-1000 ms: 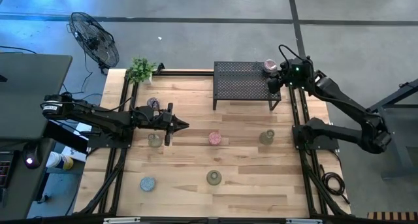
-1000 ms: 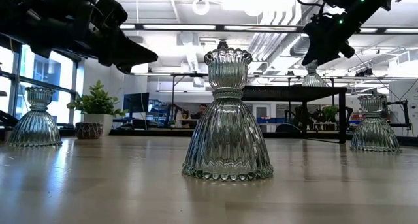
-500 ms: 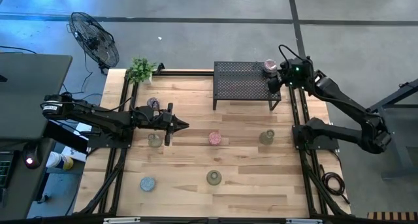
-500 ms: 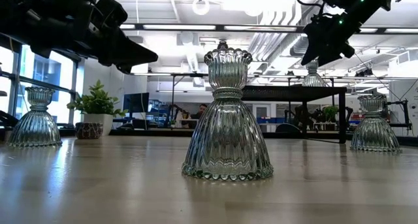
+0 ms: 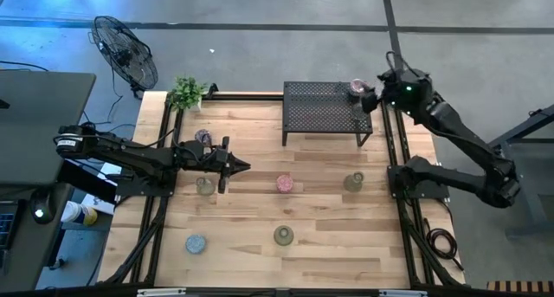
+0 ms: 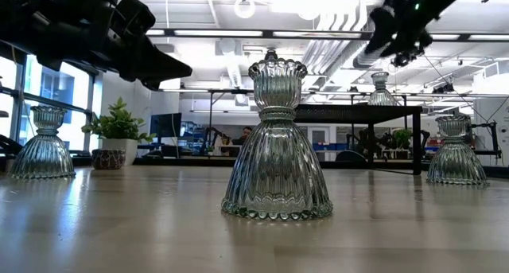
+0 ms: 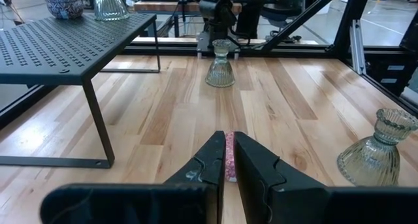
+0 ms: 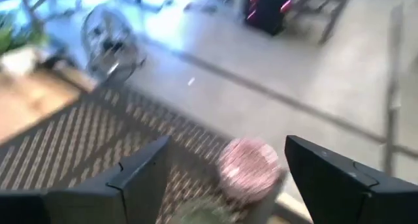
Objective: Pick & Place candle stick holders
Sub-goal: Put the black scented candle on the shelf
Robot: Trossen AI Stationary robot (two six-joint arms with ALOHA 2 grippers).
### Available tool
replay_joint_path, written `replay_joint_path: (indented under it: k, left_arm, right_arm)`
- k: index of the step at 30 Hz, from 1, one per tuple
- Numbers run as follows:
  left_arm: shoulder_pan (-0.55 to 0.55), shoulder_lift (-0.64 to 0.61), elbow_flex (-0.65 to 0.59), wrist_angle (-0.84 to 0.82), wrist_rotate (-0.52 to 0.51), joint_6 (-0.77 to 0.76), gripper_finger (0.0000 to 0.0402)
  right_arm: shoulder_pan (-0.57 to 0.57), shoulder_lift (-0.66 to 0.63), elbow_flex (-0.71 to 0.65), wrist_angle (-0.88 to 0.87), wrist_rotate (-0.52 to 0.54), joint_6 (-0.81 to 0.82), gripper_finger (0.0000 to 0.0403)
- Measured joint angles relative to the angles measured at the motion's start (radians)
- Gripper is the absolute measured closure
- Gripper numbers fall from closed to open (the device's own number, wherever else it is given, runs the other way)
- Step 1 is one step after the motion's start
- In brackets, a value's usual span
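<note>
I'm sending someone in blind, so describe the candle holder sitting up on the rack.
Find the black mesh rack at the table's far edge. On its right corner stands one clear candle holder, beside the right hand. It is the only holder off the wood.

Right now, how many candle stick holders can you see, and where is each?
4. One on the rack's right side; three on the table: clear under the left arm, olive right, olive front. More may be hidden.
</note>
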Motion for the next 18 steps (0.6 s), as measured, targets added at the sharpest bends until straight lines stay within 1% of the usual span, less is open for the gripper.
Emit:
replay_joint_path:
  k: [2,5,8,12,13,14,15,18]
  left_arm:
    - [0.0,0.0,0.0,-0.005,-0.001,0.002,0.0374]
    - [0.0,0.0,0.0,-0.023,-0.033,0.001,0.0374]
    - [0.0,0.0,0.0,-0.046,-0.066,-0.01,0.0374]
    - [0.0,0.0,0.0,-0.073,-0.094,-0.025,0.0374]
    - [0.0,0.0,0.0,-0.078,-0.094,-0.026,0.0374]
    - [0.0,0.0,0.0,-0.08,-0.094,-0.027,0.0374]
    - [0.0,0.0,0.001,-0.08,-0.094,-0.028,0.0374]
    - [0.0,0.0,0.0,-0.083,-0.094,-0.028,0.0374]
  right_arm:
    - [0.038,-0.03,0.018,-0.006,0.03,0.0,0.0136]
    - [0.126,-0.078,0.017,-0.016,0.004,0.016,0.0185]
    - [0.252,-0.125,-0.018,-0.019,0.008,0.057,0.0259]
    - [0.452,-0.155,-0.069,-0.011,0.059,0.071,0.0371]
    - [0.504,-0.154,-0.08,-0.01,0.077,0.072,0.0386]
    - [0.553,-0.15,-0.089,-0.01,0.1,0.078,0.0392]
    - [0.606,-0.14,-0.096,-0.006,0.13,0.093,0.0389]
    - [0.754,-0.1,-0.105,-0.004,0.263,0.114,0.0378]
